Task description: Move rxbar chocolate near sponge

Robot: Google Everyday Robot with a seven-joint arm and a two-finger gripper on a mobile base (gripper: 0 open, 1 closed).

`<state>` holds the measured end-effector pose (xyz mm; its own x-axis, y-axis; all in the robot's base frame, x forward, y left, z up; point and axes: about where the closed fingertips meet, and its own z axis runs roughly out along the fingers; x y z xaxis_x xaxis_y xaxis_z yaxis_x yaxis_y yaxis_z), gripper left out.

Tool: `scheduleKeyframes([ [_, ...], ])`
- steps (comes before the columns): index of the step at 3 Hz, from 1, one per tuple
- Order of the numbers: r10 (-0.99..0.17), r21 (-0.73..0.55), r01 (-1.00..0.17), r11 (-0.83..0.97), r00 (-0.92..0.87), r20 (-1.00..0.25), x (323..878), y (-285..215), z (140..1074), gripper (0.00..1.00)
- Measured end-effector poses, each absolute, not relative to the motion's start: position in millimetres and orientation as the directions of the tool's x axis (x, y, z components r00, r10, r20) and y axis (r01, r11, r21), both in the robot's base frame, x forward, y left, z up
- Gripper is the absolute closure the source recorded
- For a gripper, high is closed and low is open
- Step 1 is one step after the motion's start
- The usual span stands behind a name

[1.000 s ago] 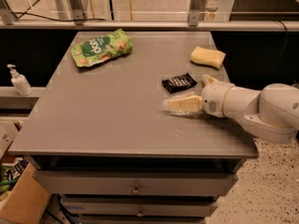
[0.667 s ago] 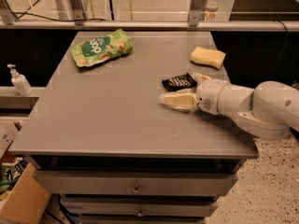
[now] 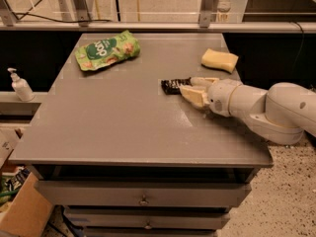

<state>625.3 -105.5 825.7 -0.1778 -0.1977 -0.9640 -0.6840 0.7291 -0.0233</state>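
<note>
The rxbar chocolate (image 3: 173,86), a small flat black wrapper, lies on the grey table (image 3: 123,122) right of centre. My gripper (image 3: 190,86) reaches in from the right at table height. Its cream fingers (image 3: 193,96) are apart, one on each side of the bar's right end, which they partly hide. The sponge (image 3: 219,60), a pale yellow block, lies near the table's far right edge, behind and to the right of the bar. My white arm (image 3: 276,110) stretches over the table's right edge.
A green snack pouch (image 3: 107,50) lies at the far left of the table. A white pump bottle (image 3: 20,86) stands on a ledge left of the table. Metal rails run behind the table. Drawers sit below its front edge.
My gripper has moved away from the camera towards the bar, and its fingers now straddle the bar's right end. The bar has shifted left; the sponge and pouch have not moved.
</note>
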Motion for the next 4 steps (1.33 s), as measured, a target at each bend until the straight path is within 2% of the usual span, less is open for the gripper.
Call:
scheduleKeyframes([
  [1, -0.203, -0.043, -0.669, 0.742, -0.163, -0.966, 631.0, -113.4, 831.8, 0.87],
  [2, -0.207, -0.063, -0.649, 0.758, -0.148, -0.967, 638.4, -122.0, 838.9, 1.00],
  [4, -0.214, -0.101, -0.584, 0.805, -0.127, -0.968, 657.6, -143.8, 850.3, 1.00],
])
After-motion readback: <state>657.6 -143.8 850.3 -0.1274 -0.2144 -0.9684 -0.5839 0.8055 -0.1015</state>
